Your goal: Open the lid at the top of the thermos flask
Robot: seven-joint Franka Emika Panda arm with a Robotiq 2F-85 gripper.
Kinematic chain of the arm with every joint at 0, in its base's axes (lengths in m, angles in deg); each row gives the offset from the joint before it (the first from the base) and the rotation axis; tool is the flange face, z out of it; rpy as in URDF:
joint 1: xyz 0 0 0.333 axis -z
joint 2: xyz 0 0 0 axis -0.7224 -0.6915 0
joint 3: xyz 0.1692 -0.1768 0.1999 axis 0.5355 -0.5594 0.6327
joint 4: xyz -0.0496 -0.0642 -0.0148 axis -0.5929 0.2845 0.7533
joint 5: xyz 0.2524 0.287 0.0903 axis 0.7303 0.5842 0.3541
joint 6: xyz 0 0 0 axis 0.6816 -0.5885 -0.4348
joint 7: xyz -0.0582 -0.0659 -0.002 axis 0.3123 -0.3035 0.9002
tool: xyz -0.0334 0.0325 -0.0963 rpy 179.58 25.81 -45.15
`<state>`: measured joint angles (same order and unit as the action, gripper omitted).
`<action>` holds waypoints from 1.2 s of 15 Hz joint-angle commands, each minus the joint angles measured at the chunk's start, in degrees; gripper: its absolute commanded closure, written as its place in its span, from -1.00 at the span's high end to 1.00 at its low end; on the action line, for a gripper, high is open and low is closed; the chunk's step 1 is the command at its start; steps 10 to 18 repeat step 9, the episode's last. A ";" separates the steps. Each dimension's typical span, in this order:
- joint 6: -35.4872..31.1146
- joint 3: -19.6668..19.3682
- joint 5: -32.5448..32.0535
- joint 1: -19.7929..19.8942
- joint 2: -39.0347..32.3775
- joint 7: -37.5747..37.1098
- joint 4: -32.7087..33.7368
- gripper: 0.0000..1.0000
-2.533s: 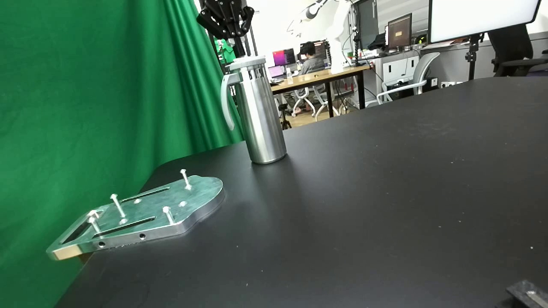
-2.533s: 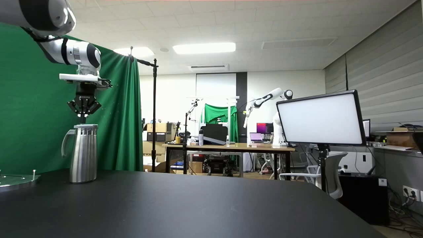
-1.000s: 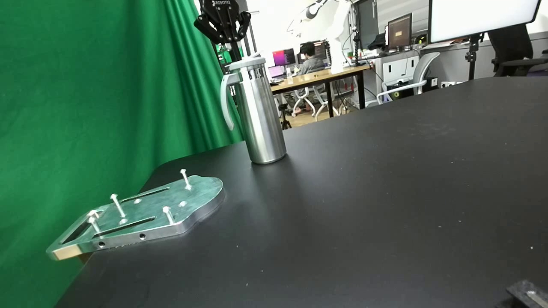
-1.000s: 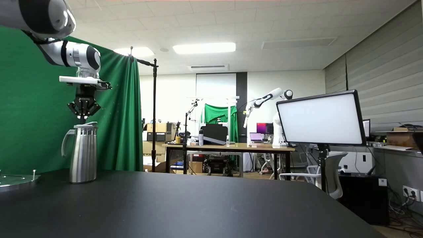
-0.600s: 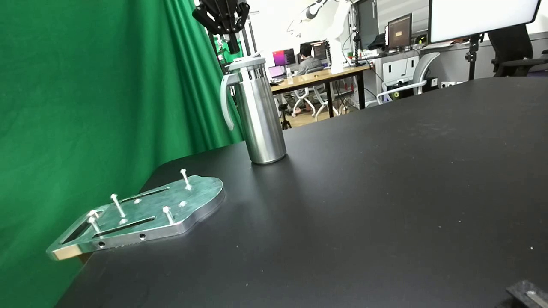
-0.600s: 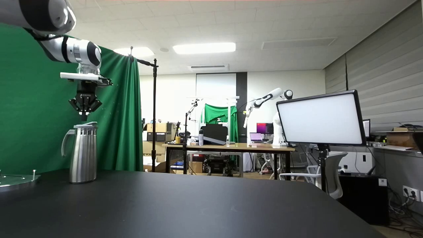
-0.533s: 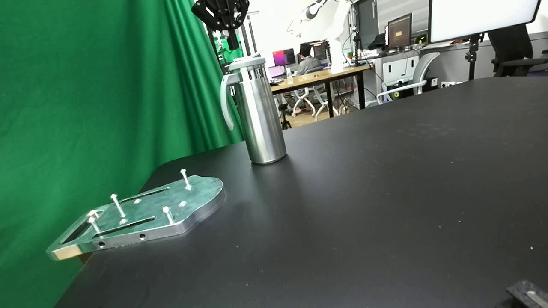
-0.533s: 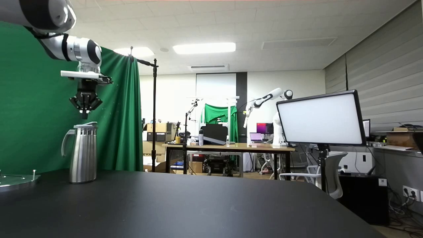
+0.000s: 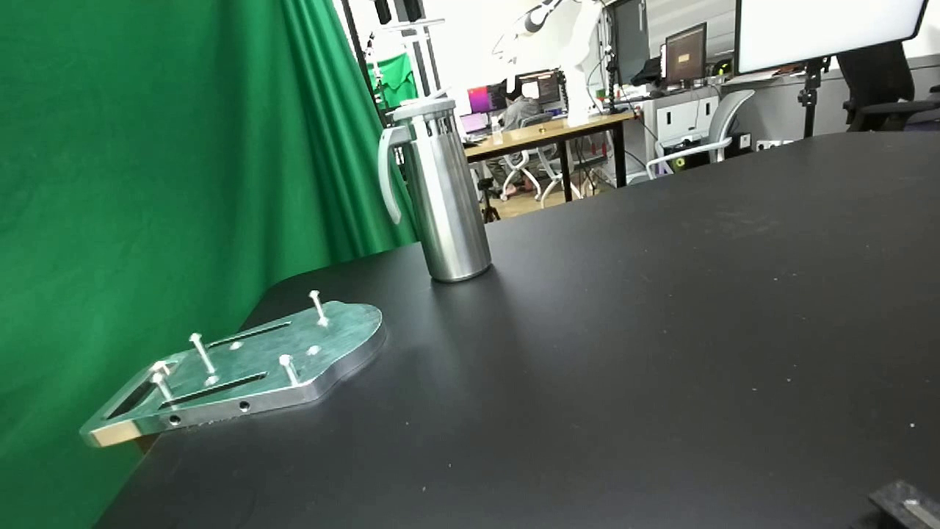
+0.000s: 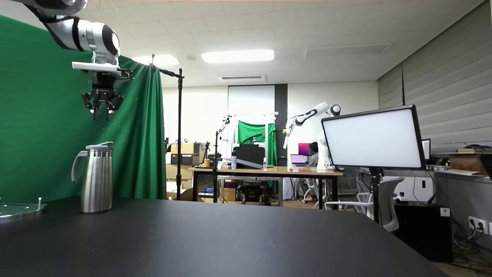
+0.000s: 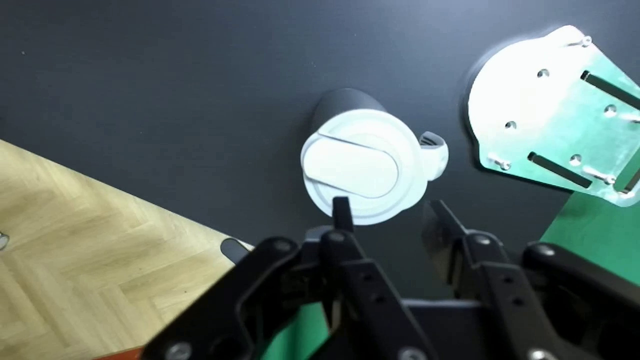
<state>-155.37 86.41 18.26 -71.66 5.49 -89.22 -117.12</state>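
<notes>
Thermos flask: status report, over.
Gripper open, above flask, not touching. Lid on, flap tipped up opposite the handle. Pegged plate on handle side, not in between.

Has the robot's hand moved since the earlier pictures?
Yes, upward: in an exterior view, the hand is now higher above the black table and the thermos flask.

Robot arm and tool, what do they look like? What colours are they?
The arm is mostly white with black patches and smooth, rounded shapes. A flat white piece sits above the tool, which is black, with two slim fingers and silvery screws. Its tiny pale marking is too small to read.
</notes>
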 commanded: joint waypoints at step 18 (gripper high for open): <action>0.18 0.22 0.62 2.34 9.48 1.32 -12.83 0.59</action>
